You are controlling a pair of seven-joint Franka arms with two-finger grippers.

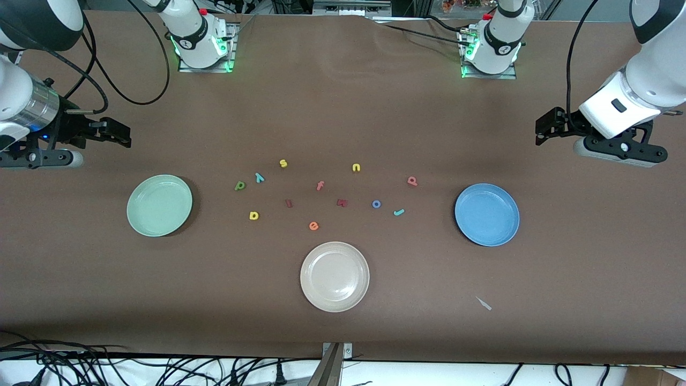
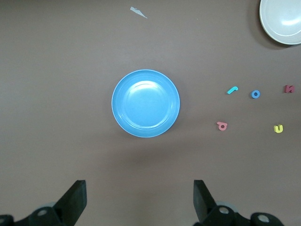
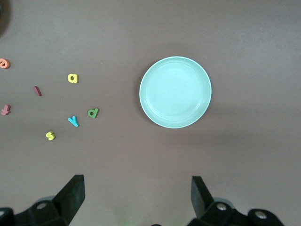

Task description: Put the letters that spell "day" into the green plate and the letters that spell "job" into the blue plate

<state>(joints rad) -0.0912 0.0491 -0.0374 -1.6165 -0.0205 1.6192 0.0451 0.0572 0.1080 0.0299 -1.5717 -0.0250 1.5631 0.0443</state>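
Brown matte bench (image 1: 343, 107) carrying three round rimmed plates and scattered small chunky letters. Pale mint-green plate (image 1: 159, 205) lies toward the right arm's end, medium-blue plate (image 1: 486, 214) toward the left arm's end, both empty; cream-white plate (image 1: 335, 276) lies between them, nearer the front camera. Near the green plate: dark green d (image 1: 240, 185), teal y (image 1: 259, 177), yellow a (image 1: 254, 215). Near the blue plate: teal hooked j (image 1: 399, 212), blue ring o (image 1: 376, 203), pinkish-red b (image 1: 412, 180). Yellow s (image 1: 283, 163), yellow n (image 1: 356, 168), orange-red f (image 1: 320, 185) and orange e (image 1: 313, 225) lie among them. Left pincer (image 2: 138, 200) hangs spread wide and holding nothing above bare bench beside the blue plate; right pincer (image 3: 136, 197) likewise beside the green plate.
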